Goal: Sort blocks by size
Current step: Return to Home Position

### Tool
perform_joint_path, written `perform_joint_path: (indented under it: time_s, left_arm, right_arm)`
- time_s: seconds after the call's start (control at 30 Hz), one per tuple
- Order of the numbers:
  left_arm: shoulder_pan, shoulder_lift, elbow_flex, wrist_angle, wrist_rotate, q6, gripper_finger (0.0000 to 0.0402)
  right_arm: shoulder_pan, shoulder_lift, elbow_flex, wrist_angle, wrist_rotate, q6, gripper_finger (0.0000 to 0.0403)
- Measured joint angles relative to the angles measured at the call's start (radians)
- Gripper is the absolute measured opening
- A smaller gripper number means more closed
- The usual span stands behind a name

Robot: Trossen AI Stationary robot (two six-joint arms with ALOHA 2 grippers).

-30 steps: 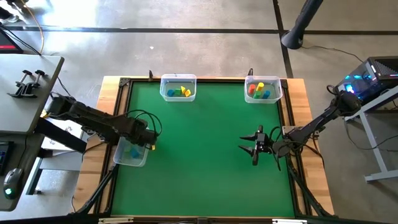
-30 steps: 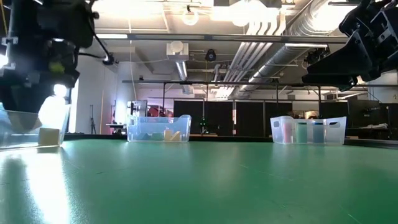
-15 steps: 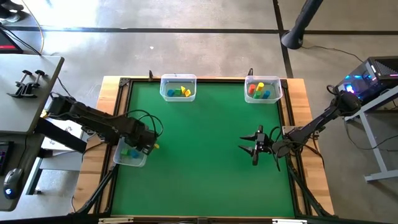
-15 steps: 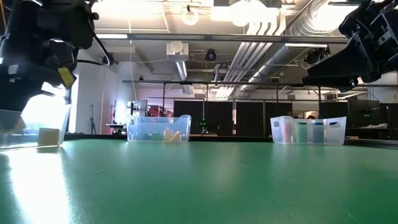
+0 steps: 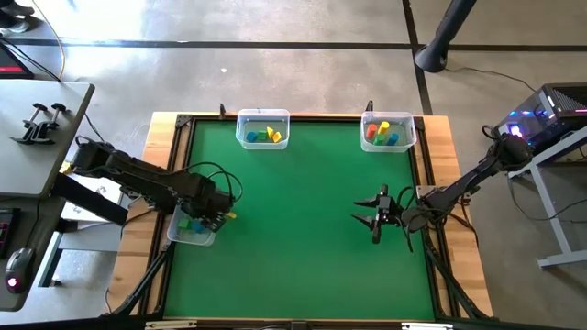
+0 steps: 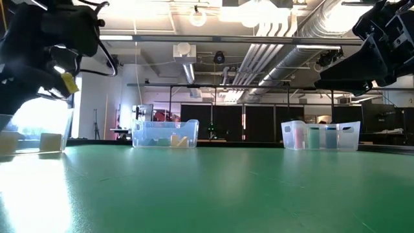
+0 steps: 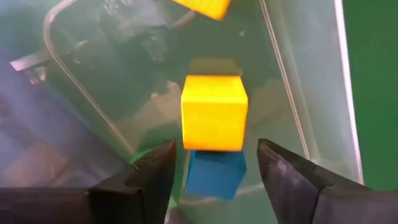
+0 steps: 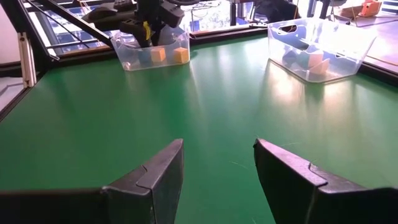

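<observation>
My left gripper point(image 5: 209, 218) hangs open over a clear bin point(image 5: 186, 238) at the table's left edge. In the left wrist view the gripper point(image 7: 214, 152) looks down into the bin. A yellow cube point(image 7: 214, 112) lies there over a blue cube point(image 7: 216, 174), with a green block point(image 7: 176, 186) beside them and another yellow block point(image 7: 202, 5) farther off. The fingers stand apart on either side of the yellow cube, clear of it. My right gripper point(image 5: 365, 218) is open and empty at the table's right side, above the mat.
Two more clear bins stand at the far edge, one left of centre point(image 5: 263, 129) and one at the right point(image 5: 388, 132). Each holds several coloured blocks. The green mat point(image 5: 293, 229) lies bare between the arms. A raised black frame point(image 5: 156, 174) runs round the mat.
My left gripper has shifted a little sideways over the left bin. In the low view a second pale block now shows on the bin's floor, left of the one that was there.
</observation>
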Motion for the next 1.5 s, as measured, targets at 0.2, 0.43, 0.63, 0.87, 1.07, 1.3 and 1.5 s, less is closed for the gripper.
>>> perform_joint_path:
  time_s: [0.2, 0.43, 0.63, 0.87, 1.07, 1.3, 1.5]
  left_arm:
    - [0.046, -0.012, 0.074, -0.097, 0.081, 0.140, 0.0221]
    - [0.066, -0.044, 0.289, -0.262, -0.167, 0.194, 0.0222]
    - [0.063, -0.069, 0.297, 0.207, -0.339, 0.424, 0.0223]
    - [0.062, 0.008, 0.062, 1.308, -0.102, 0.888, 0.0220]
    - [0.092, 0.170, -0.031, 1.881, -0.214, 1.061, 0.0210]
    - [0.217, 0.047, -0.030, 1.766, -0.132, 1.143, 0.0175]
    - [0.300, -0.210, -0.030, 1.396, -0.142, 1.135, 0.0127]
  right_arm:
    - [0.000, 0.000, 0.000, 0.000, 0.000, -0.005, 0.0193]
    - [0.000, 0.000, 0.000, -0.001, 0.002, -0.004, 0.0193]
    - [0.000, 0.000, 0.000, -0.007, 0.005, 0.004, 0.0193]
    - [0.000, 0.000, 0.000, -0.084, -0.008, 0.086, 0.0193]
    - [-0.050, -0.034, 0.000, -0.092, -0.055, 0.020, 0.0137]
    - [-0.163, -0.338, 0.000, -0.284, -0.205, -0.095, 0.0010]
    - [-0.312, -0.627, 0.000, -0.465, -0.495, -0.156, 0.0018]
